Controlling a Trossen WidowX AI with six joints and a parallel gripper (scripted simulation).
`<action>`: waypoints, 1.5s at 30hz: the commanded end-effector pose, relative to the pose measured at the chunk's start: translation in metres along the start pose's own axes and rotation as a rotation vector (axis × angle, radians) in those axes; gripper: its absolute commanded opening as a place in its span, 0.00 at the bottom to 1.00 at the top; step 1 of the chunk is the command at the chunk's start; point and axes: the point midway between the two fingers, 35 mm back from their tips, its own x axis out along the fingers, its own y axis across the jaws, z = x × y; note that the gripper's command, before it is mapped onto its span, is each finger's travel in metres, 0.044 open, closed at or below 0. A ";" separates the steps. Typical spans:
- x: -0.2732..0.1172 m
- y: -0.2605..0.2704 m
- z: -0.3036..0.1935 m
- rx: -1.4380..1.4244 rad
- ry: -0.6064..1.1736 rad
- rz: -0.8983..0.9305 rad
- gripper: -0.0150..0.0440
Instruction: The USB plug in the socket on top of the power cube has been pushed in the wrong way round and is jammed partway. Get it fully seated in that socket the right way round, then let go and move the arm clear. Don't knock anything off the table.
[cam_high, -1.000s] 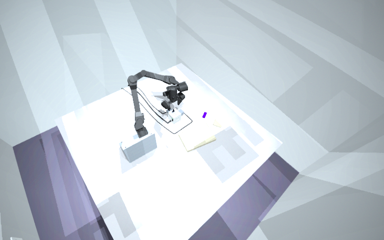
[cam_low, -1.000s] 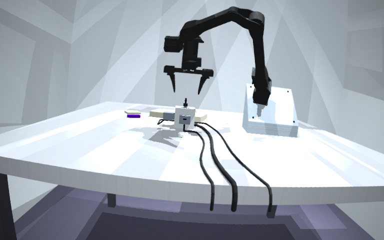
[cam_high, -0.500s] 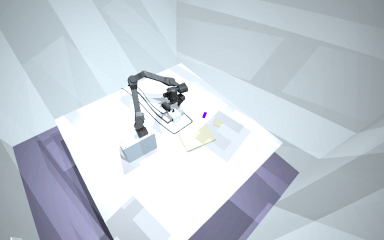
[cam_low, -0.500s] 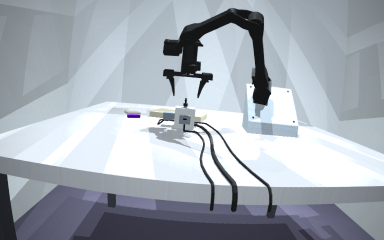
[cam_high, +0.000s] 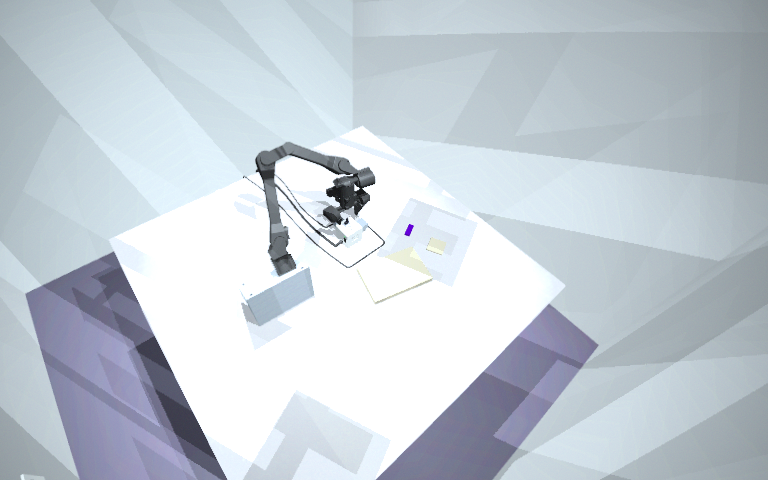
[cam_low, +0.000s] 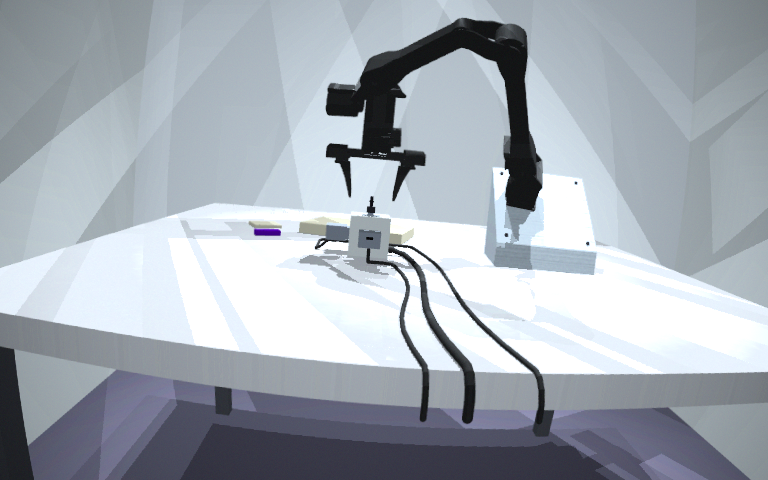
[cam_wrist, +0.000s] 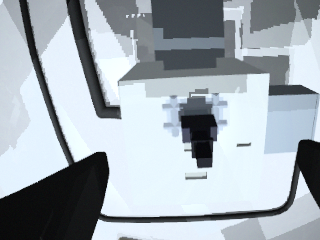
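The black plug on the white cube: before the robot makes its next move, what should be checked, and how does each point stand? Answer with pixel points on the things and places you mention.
1. Tool (cam_low: 371, 198) open wide enough for the plug: ok, its fingers stand well apart.
2. Plug (cam_low: 370, 204) (cam_wrist: 199, 137) between the fingers' sides: ok in the wrist view, though the tips are above it in the exterior view.
3. Nothing gripped too early: ok, the plug touches neither finger.
4. Plug fully seated: not ok, it stands up from the top of the cube (cam_high: 350, 233) (cam_low: 369, 222) (cam_wrist: 150, 185).
5. Which way round the plug is: cannot tell.
6. Purple block (cam_high: 408, 229) (cam_low: 267, 232) safely on the table: ok.
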 end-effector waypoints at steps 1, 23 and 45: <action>0.000 0.000 0.000 -0.001 0.000 0.000 0.78; 0.000 0.000 0.000 -0.001 0.000 0.000 0.25; -0.009 0.000 0.000 0.001 0.000 0.001 0.25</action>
